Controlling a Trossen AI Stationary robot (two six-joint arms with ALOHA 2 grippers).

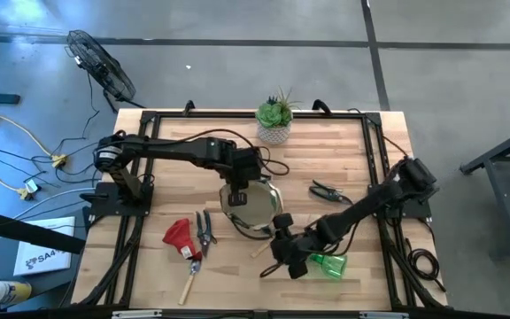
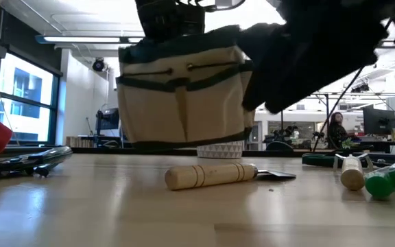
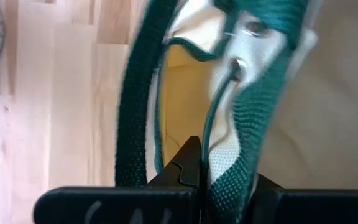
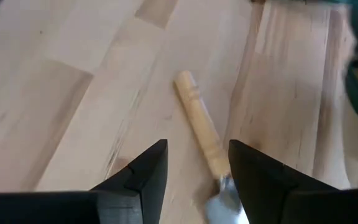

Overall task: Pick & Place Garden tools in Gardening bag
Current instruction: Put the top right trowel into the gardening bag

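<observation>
The olive-tan gardening bag (image 1: 253, 206) with its dark green rim hangs at the table's middle; in the low view its base (image 2: 184, 143) is a little above the table. My left gripper (image 1: 237, 190) is shut on the bag's top. My right gripper (image 4: 197, 163) is open and empty above a wooden-handled trowel (image 4: 199, 137), which lies flat on the table (image 1: 264, 248). The green spray bottle (image 1: 328, 264) lies beside my right gripper. The red glove (image 1: 178, 235), dark pruners (image 1: 204, 232), black shears (image 1: 328, 191) and another wooden-handled tool (image 1: 189, 283) lie on the table. My left gripper pinches the bag's dark green webbing (image 3: 229, 183) at the rim between its two shut fingers, coming from above. The bag hangs below the fingers, upright, its mouth open and its base clear of the table.
A green succulent in a white pot (image 1: 275, 117) stands at the table's far edge, behind the bag. Black frame rails (image 1: 374, 168) run along the table's left and right sides. The wooden-handled trowel lies between the bag and the near edge.
</observation>
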